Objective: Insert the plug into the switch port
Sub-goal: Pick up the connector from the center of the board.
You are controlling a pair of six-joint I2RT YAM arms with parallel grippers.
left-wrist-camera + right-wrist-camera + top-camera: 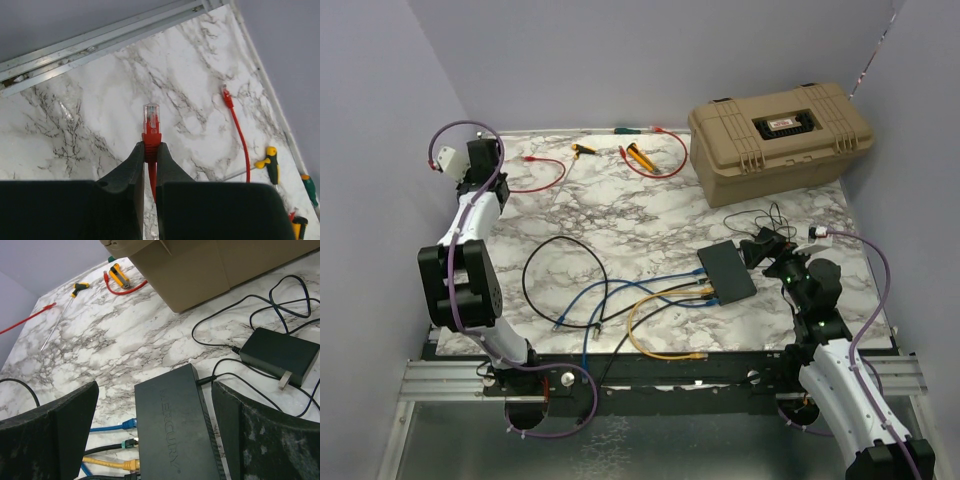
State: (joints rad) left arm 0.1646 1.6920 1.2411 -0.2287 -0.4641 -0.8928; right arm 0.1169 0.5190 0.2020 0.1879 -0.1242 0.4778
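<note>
The plug [151, 119], clear-tipped with a red boot on a red cable [535, 185], sticks out past my left gripper [150, 150], which is shut on the boot. That gripper [472, 170] is at the table's far left corner, a little above the marble. The switch [726, 272] is a flat dark-grey box at the right, with blue, black and yellow cables [660, 292] plugged into its left edge. My right gripper [155, 385] stands open just right of the switch [175, 430], pointing toward it, not touching it.
A big tan case [780, 135] sits at the back right. A small black power adapter [280, 352] with a thin cord lies right of the switch. A second red cable [655, 165] and yellow-handled screwdrivers [585, 151] lie along the back edge.
</note>
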